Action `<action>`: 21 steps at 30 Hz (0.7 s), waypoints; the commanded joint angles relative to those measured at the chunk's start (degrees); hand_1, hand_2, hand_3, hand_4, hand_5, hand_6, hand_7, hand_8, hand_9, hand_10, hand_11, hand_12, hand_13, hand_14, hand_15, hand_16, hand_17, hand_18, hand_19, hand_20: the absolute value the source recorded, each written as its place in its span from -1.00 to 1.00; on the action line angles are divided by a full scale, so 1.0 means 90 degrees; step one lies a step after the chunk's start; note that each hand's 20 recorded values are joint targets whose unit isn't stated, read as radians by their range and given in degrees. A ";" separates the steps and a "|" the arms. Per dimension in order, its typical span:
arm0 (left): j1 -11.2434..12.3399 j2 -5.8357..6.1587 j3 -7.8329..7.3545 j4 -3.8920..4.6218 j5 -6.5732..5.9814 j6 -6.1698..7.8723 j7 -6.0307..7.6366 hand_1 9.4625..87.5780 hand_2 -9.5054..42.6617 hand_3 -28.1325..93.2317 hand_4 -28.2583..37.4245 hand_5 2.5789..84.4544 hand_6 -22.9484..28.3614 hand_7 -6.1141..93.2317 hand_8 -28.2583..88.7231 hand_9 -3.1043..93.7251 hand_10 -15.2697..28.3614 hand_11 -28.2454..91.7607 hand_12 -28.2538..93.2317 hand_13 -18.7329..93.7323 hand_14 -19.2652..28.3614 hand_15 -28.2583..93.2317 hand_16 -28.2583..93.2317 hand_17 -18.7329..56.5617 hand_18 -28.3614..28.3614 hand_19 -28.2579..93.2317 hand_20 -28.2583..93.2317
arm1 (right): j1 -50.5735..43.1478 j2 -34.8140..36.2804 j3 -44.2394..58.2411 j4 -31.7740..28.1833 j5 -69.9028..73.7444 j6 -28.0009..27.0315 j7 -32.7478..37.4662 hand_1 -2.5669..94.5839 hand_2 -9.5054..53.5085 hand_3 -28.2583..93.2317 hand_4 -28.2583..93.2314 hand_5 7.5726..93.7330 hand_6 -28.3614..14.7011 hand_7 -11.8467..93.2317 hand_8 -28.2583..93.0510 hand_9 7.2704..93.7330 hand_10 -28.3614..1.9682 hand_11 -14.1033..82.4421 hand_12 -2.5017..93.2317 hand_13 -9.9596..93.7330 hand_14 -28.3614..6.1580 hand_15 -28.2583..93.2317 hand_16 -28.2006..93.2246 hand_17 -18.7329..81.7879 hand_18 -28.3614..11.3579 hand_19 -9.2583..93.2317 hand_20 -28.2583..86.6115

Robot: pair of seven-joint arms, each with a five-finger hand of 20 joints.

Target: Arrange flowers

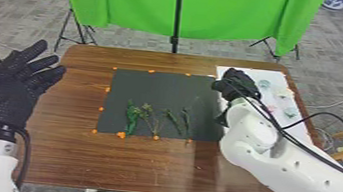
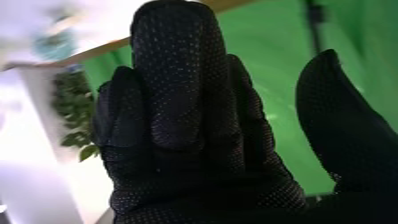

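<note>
Green stems (image 1: 132, 118) on the mat (image 1: 155, 88) lie between left hand (image 1: 12, 91) and right hand (image 1: 237, 85), both with open fingers

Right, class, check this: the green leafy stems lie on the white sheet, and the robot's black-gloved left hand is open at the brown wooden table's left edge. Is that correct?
No: the head view shows the green leafy stems lying on the dark grey mat. The left hand is indeed open at that edge.
</note>
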 commanded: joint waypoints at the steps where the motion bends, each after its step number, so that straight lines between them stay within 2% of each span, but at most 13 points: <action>1: 0.0159 0.0026 -0.0012 0.0021 -0.0040 -0.0044 0.0055 -0.70 -0.26 0.74 -1.00 -0.19 0.28 -0.63 -0.67 -0.31 0.61 -0.07 -0.37 -0.24 0.96 0.32 -0.71 -0.68 0.84 0.53 -0.43 | 0.0060 0.0519 0.0152 0.0254 0.0236 -0.0639 0.0262 -0.42 -0.62 0.75 -0.85 0.06 0.06 -0.57 -0.71 0.68 -0.33 -0.20 -0.61 0.73 -0.09 0.38 -0.29 0.36 -0.67 1.00 -0.25; 6: 0.0119 0.0053 0.0020 0.0029 -0.0047 -0.0050 0.0070 -0.70 -0.26 0.74 -1.00 -0.19 0.28 -0.62 -0.67 -0.31 0.61 -0.08 -0.37 -0.24 0.96 0.32 -0.70 -0.68 0.84 0.53 -0.43 | -0.0012 0.0604 0.0293 0.0311 0.0417 -0.1156 0.0401 -0.40 -0.64 0.72 -0.85 0.05 0.06 -0.58 -0.71 0.68 -0.35 -0.21 -0.61 0.73 -0.09 0.38 -0.29 0.37 -0.67 1.00 -0.25; 12: 0.0079 0.0037 0.0046 0.0046 -0.0038 -0.0050 0.0001 -0.70 -0.26 0.74 -1.00 -0.19 0.28 -0.63 -0.67 -0.30 0.62 -0.07 -0.37 -0.24 0.96 0.32 -0.70 -0.68 0.84 0.52 -0.43 | -0.0189 0.0660 0.0399 0.0305 0.0527 -0.1399 0.0484 -0.36 -0.70 0.70 -0.85 0.04 0.07 -0.58 -0.71 0.68 -0.35 -0.22 -0.62 0.73 -0.09 0.38 -0.29 0.37 -0.67 1.00 -0.25; 21: 0.0000 0.0052 0.0089 0.0071 -0.0030 -0.0079 -0.0001 -0.70 -0.26 0.74 -1.00 -0.19 0.28 -0.63 -0.67 -0.31 0.62 -0.08 -0.37 -0.24 0.96 0.32 -0.71 -0.68 0.84 0.53 -0.43 | -0.0333 0.0621 0.0453 0.0428 0.0724 -0.1793 0.0643 -0.29 -0.78 0.68 -0.85 0.07 0.10 -0.57 -0.71 0.67 -0.36 -0.27 -0.63 0.73 -0.09 0.37 -0.29 0.37 -0.65 1.00 -0.26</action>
